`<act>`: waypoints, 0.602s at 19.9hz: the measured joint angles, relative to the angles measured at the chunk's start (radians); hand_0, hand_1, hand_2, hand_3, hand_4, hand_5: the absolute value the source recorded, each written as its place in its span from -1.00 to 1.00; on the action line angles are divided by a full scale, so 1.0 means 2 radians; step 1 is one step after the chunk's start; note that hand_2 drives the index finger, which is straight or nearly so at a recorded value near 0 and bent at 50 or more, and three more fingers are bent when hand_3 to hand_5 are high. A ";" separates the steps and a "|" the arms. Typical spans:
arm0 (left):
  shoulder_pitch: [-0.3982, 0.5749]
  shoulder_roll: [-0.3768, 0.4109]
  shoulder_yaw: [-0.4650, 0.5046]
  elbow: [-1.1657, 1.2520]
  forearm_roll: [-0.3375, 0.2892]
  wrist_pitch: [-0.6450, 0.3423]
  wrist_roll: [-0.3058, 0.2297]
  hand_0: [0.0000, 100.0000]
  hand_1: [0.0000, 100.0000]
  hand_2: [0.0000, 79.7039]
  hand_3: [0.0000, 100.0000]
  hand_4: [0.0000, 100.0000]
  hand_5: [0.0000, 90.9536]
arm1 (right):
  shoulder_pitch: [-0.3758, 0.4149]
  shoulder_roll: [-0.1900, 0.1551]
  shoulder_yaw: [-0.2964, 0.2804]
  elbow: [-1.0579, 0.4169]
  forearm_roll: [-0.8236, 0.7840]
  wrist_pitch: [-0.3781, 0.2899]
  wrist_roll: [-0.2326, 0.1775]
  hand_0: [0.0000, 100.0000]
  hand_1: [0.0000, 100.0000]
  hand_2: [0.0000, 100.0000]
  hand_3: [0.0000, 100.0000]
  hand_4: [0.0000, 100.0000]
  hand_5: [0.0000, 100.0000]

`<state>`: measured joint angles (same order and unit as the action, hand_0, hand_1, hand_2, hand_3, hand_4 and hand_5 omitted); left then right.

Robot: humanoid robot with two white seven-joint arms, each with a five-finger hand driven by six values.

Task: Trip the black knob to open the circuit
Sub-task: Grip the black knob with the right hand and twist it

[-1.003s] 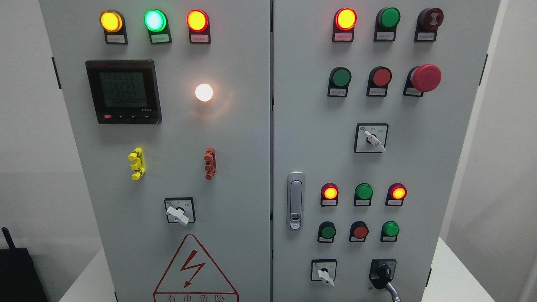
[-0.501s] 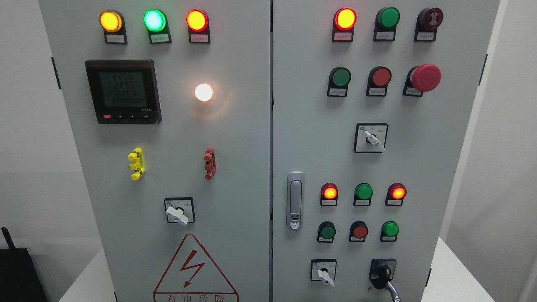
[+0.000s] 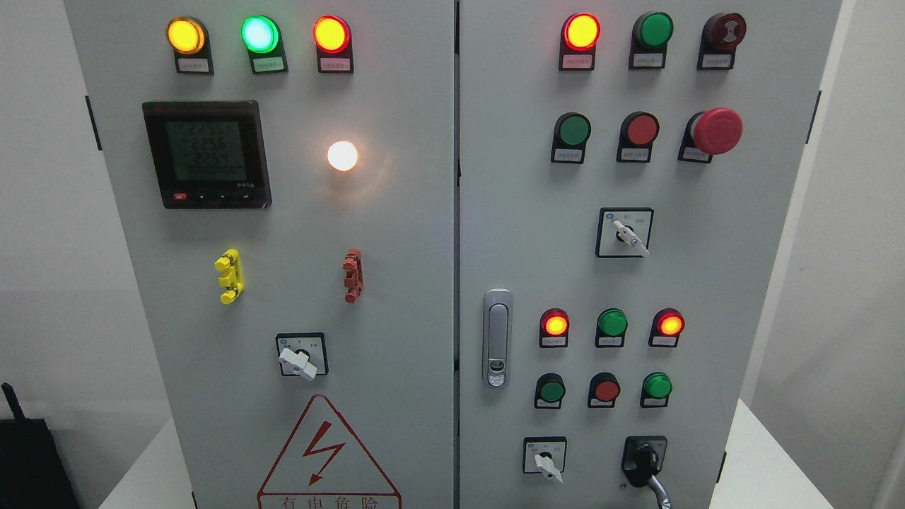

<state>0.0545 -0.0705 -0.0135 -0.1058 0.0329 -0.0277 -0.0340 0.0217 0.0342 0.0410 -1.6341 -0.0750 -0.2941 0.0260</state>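
**A:** What is around you?

**B:** Behind everything is a pale wall (image 3: 42, 212). A white surface (image 3: 771, 466) carries a big grey cabinet (image 3: 396, 212) that fills most of my view. It has two doors, with a seam between them.

**A:** What is on the left door?

**B:** The biggest thing is a red warning triangle (image 3: 329, 456) with a lightning bolt, at the bottom. Above it, to the left, is a black meter (image 3: 207, 154) with a lit display; I cannot read the digits for sure. On top are three lit lamps: yellow (image 3: 185, 34), green (image 3: 259, 34), red (image 3: 331, 33). A white lamp (image 3: 342, 155) glows right of the meter. Lower are a yellow clip (image 3: 229, 276), a red-brown clip (image 3: 353, 275), and a white selector switch (image 3: 300, 357).

**A:** And the right door?

**B:** A metal door handle (image 3: 498, 338) is near the seam. A red mushroom button (image 3: 716, 131) sits at upper right, with round lamps and buttons in rows beside and below it. Two more white selectors are there, one in the middle (image 3: 625, 232) and one at the bottom (image 3: 544, 458).

**A:** Where is the black knob?

**B:** The black knob (image 3: 644, 459) is at the lower right of the right door, just right of the bottom white selector. Its grip points down, and a grey cable (image 3: 660, 491) hangs under it.

**A:** And your hands?

**B:** Neither my left hand nor my right hand is in view, so I cannot tell how their fingers stand.
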 measured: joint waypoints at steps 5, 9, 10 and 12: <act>0.000 0.000 0.000 0.000 0.000 0.000 0.000 -0.76 -0.22 -1.00 -1.00 -1.00 -1.00 | 0.000 0.000 0.000 0.000 0.000 0.000 0.000 1.00 0.73 -1.00 1.00 0.89 0.84; 0.000 0.000 0.000 0.000 0.000 0.000 0.000 -0.76 -0.22 -1.00 -1.00 -1.00 -1.00 | -0.001 0.000 0.000 0.000 0.000 0.000 0.000 1.00 0.73 -1.00 1.00 0.89 0.84; 0.000 0.000 0.000 0.000 0.000 0.000 0.000 -0.76 -0.22 -1.00 -1.00 -1.00 -1.00 | -0.001 0.000 0.000 0.000 0.000 0.000 0.000 1.00 0.73 -1.00 1.00 0.89 0.84; 0.000 0.000 0.000 0.000 0.000 0.000 0.000 -0.76 -0.22 -1.00 -1.00 -1.00 -1.00 | -0.001 0.000 0.000 0.000 0.000 0.001 0.000 1.00 0.73 -1.00 1.00 0.89 0.84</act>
<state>0.0545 -0.0706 -0.0135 -0.1058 0.0329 -0.0277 -0.0340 0.0190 0.0342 0.0418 -1.6338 -0.0750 -0.2926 0.0255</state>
